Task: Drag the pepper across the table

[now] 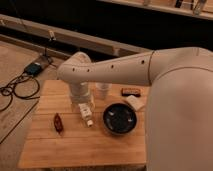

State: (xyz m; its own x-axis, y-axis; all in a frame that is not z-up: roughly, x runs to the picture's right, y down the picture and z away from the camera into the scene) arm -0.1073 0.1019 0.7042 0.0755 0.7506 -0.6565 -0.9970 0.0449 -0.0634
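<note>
The pepper (58, 122) is a small dark red chilli shape lying on the left part of the light-brown wooden table (75, 150). My white arm reaches in from the right and bends down over the middle of the table. The gripper (86, 116) hangs well above the tabletop, a short way to the right of the pepper and apart from it. Nothing shows in the gripper.
A black bowl (120, 119) stands right of the gripper. A white box (134, 102), a small dark object (131, 91) and a white cup (103, 90) sit at the back. Cables (17, 87) and a blue device (34, 68) lie on the floor left of the table.
</note>
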